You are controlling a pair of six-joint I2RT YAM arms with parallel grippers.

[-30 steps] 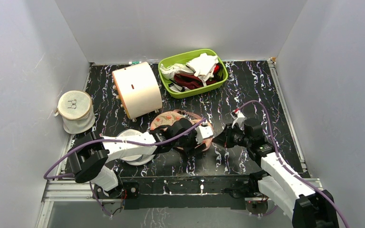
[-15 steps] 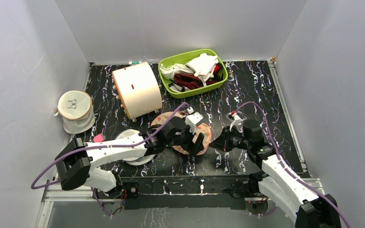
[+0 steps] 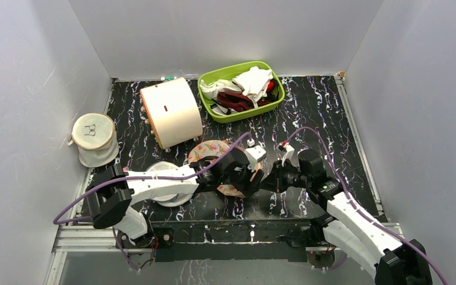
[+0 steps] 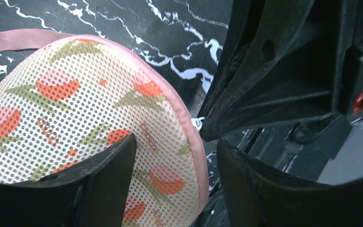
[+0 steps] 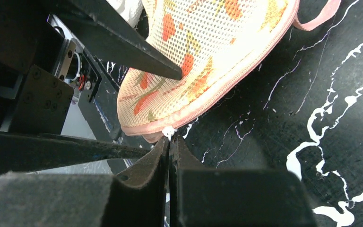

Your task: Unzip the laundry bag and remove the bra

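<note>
The peach-pink laundry bag (image 3: 212,149) with red and green print lies mid-table, its near end raised. My left gripper (image 3: 244,178) is partly open around that end: in the left wrist view (image 4: 177,142) one finger lies on the mesh (image 4: 75,109) and the other is past the pink zip edging. My right gripper (image 3: 265,183) is shut on the small white zip pull (image 5: 169,132) at the bag's edge (image 5: 203,56); the pull also shows in the left wrist view (image 4: 197,123). The zip looks closed. The bra is hidden.
A green basket (image 3: 255,110) with white cloths and a dark red garment stands at the back. A cream drum-shaped bag (image 3: 171,113) is to its left. A white mesh cylinder bag (image 3: 94,139) stands far left. A round white pouch (image 3: 167,199) lies under my left arm.
My right gripper has moved left up to the bag's edge. My left gripper has turned and shifted on the bag's near end, which now stands raised.
</note>
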